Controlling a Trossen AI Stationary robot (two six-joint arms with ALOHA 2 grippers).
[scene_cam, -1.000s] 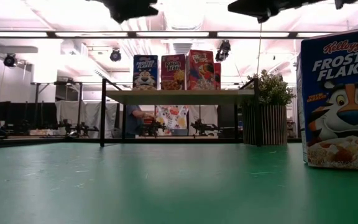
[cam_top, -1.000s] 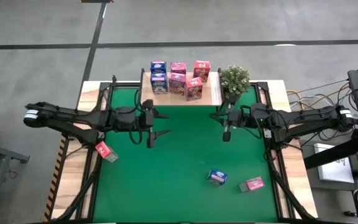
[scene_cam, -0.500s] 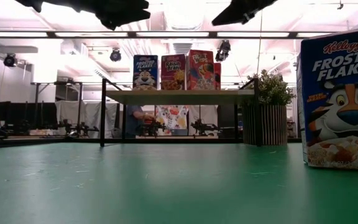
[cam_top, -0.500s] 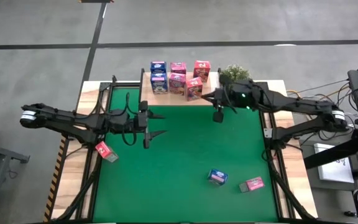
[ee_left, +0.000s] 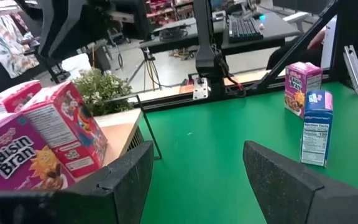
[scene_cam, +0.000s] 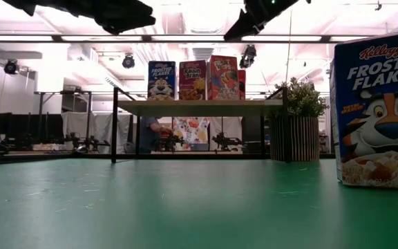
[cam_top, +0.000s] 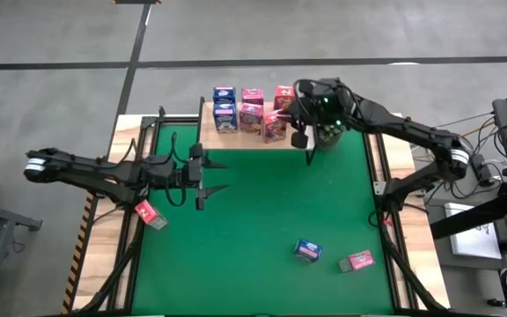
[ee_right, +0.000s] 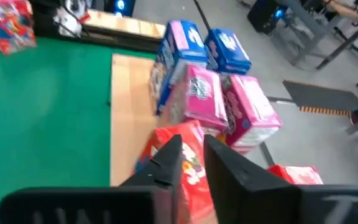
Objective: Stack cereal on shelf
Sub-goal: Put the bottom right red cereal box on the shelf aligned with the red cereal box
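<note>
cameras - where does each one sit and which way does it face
High: above the table, looking straight down; both arms, shelf, mat.
Low: at mat height, looking level at the shelf; arm parts overhead.
Left wrist: on the left arm, past its open fingers toward two boxes on the mat.
Right wrist: on the right arm, down over the shelf's boxes; right gripper nearly shut.
All four show cereal boxes.

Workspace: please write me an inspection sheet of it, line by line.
Surface: green mat, bare in the middle.
Job's things: six cereal boxes on the shelf; three boxes on the mat.
Clutter: potted plant beside the shelf.
Grippers: left gripper open above the mat; right gripper nearly shut, at the shelf's right end, empty.
Cables: bundle beside the table on the right.
Surroundings: grey floor, equipment.
</note>
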